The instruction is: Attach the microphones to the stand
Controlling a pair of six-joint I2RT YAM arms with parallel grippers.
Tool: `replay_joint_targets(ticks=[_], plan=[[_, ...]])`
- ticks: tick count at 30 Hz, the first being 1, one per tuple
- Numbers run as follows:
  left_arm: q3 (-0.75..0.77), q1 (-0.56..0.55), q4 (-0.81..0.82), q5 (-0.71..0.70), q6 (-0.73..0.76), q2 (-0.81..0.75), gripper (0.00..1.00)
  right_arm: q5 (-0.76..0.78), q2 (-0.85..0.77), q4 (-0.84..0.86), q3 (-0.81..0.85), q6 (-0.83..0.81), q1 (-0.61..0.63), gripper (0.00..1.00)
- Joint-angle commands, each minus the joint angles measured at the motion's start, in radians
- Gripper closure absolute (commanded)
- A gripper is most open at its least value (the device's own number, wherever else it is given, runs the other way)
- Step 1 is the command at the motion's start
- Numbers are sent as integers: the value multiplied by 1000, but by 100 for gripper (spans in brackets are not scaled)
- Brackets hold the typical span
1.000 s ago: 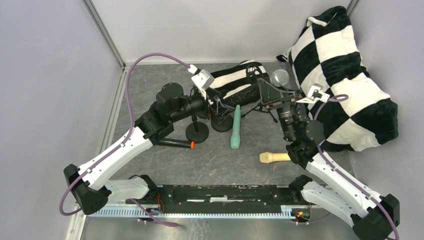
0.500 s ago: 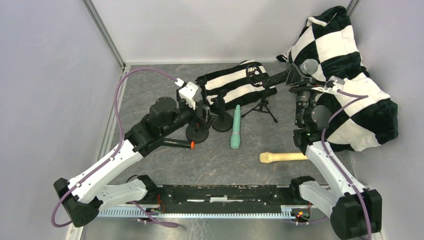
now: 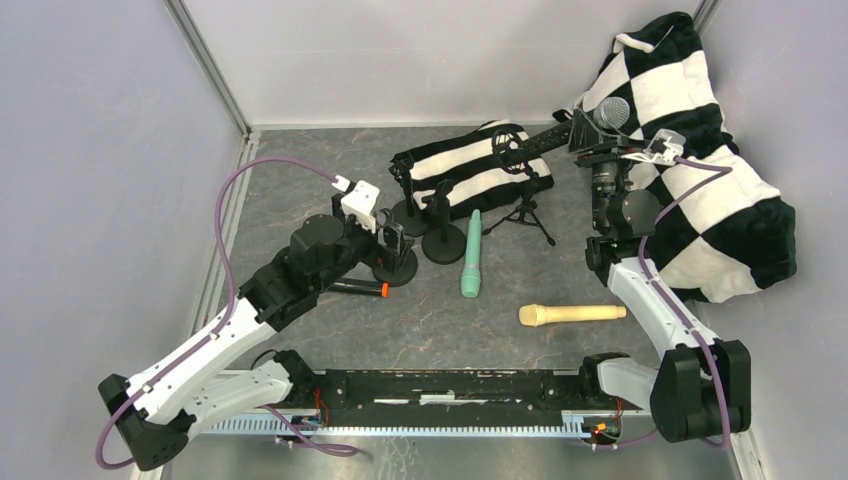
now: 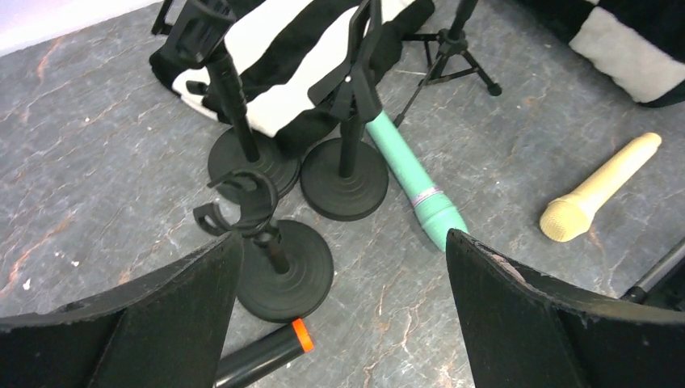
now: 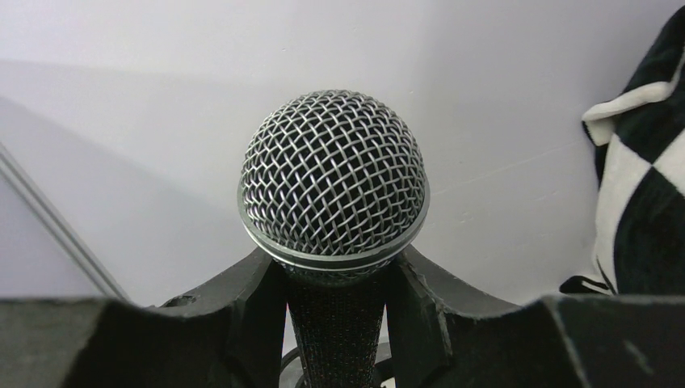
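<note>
The black microphone with silver mesh head (image 5: 334,174) points right, its handle pinched between the right fingers (image 5: 245,314), head just past them. The left fingers (image 4: 157,323) stand spread.

The grey marbled surface (image 3: 330,140) carries three round-based stands (image 3: 443,248), a tripod (image 3: 527,210), a green microphone (image 3: 471,255), a cream microphone (image 3: 572,314) and a striped bag (image 3: 465,160).

No text, brand, number or sign is showing legibly in any view. The pale band on the mint green microphone (image 4: 412,179) is appearing only as a faint stripe, too small to read, and the black microphone with the silver mesh head (image 5: 334,182) is showing no lettering
</note>
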Motion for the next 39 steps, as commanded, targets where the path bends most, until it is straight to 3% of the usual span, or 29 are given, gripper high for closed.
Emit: replay_joint_targets(ticks=[1,39], plan=[[-47,2,8,-74,20,-55,0,-86,21,88,66,18,-5,100],[-112,3,41,-99,9,-79,1,-194,110,87,78,0,-4,100]])
